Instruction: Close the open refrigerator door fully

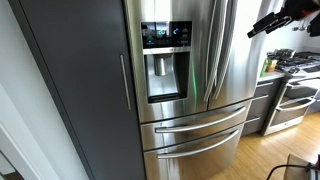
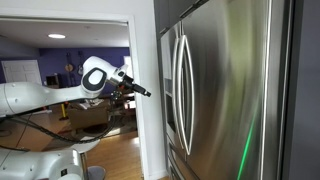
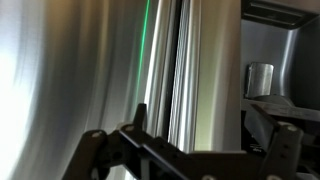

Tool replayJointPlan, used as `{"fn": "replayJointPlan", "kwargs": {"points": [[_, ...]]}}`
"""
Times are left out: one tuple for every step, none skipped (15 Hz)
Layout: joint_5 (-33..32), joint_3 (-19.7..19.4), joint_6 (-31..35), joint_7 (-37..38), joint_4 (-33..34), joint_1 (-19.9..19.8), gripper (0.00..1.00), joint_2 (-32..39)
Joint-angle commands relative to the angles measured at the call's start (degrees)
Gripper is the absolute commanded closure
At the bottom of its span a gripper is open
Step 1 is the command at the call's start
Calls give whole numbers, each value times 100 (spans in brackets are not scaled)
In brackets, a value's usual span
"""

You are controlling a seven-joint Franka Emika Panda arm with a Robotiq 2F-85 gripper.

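Note:
The refrigerator door [image 1: 160,10] with the black dispenser [image 1: 165,62] and its long bar handle [image 1: 205,50] looks level with the plain steel door [image 1: 238,60] beside it. In an exterior view it is beyond the near steel panel [image 2: 230,70] with a green streak. In the wrist view the door [image 3: 80,70] fills the right, with the two handles [image 3: 178,70] upright in the middle. My gripper [image 1: 265,25] hovers off the plain door's side, apart from the fridge, and also shows in an exterior view [image 2: 140,90]. Its fingers [image 3: 200,112] are spread and empty.
A dark tall cabinet [image 1: 80,80] stands against the dispenser door's side. Wide lower drawers [image 1: 195,128] sit below. A stove [image 1: 290,75] is beside the fridge, near my gripper. A white doorframe [image 2: 143,120] and a room with furniture lie behind the arm [image 2: 95,78].

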Motion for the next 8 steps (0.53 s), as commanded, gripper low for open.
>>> {"fn": "replayJointPlan", "kwargs": {"points": [[295,106,-48,-233,-4,-197,0,-95],[321,109,-66,-261,-3,-211,0,-147],[321,125,-65,-257,4,-232,0,-154],[318,140,-65,-254,5,-246,0,-148],[315,152,-65,-251,5,-258,0,-136],[313,159,-65,-249,5,-267,0,-128],[312,161,-65,-248,5,-274,0,-128],[311,161,-65,-247,5,-280,0,-127]]}}
